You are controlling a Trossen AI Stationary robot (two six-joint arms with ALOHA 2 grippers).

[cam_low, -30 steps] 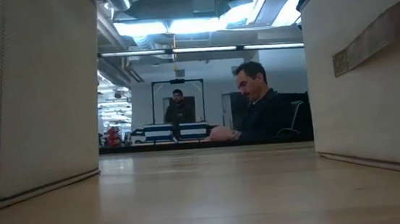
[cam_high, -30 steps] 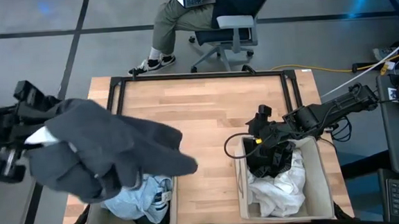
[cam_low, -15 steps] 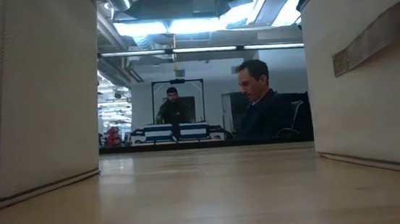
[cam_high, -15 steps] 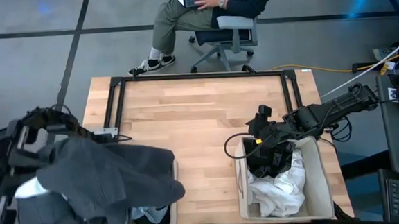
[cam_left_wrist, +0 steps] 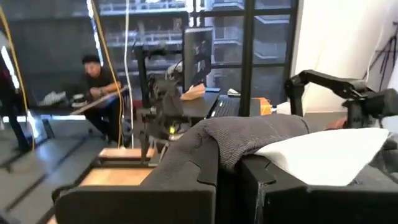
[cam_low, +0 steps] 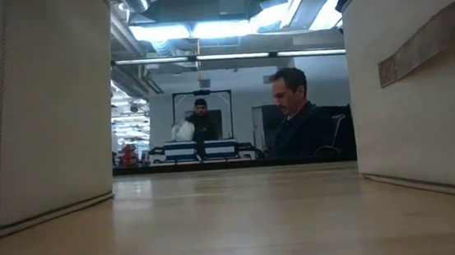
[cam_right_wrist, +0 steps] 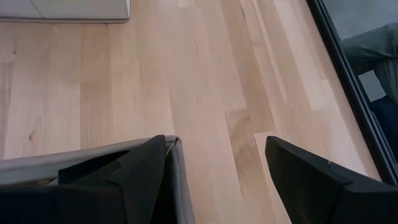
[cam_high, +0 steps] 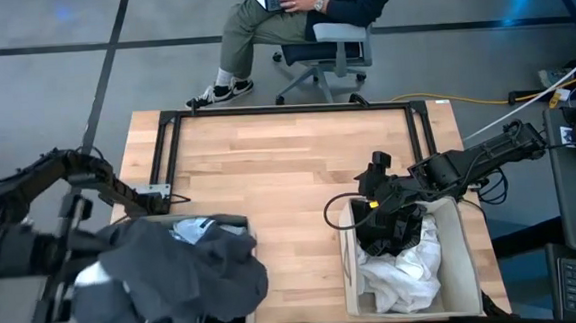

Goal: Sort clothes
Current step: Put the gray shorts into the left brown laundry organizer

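Observation:
A dark grey garment (cam_high: 170,279) hangs bunched from my left gripper (cam_high: 100,283) over the left beige bin (cam_high: 240,222) at the table's near left. It hides most of that gripper and bin. The left wrist view shows it draped over the fingers (cam_left_wrist: 249,134), with a white tag (cam_left_wrist: 323,155). A pale light-blue garment (cam_high: 197,230) shows in the bin beside it. My right gripper (cam_right_wrist: 217,180) is open and empty over the far left corner of the right bin (cam_high: 466,251), which holds a white garment (cam_high: 405,273). My left gripper is shut on the dark grey garment, with a bunched fold (cam_left_wrist: 227,152) lying between and over its fingers (cam_left_wrist: 186,186). The cloth hides the place of contact. The garment hangs slack below and around the gripper, and its lower part lies over the left bin.
A black frame (cam_high: 166,139) runs along the table's far and left edges. Bare wood (cam_high: 289,181) lies between the two bins. A person sits on an office chair (cam_high: 326,44) beyond the far edge. The low view shows both bins' walls (cam_low: 36,111).
My left gripper has swung toward the table's near edge and gone down with the dark grey garment. The garment was held high and spread out. It now hangs bunched over the left bin and covers most of the light-blue garment.

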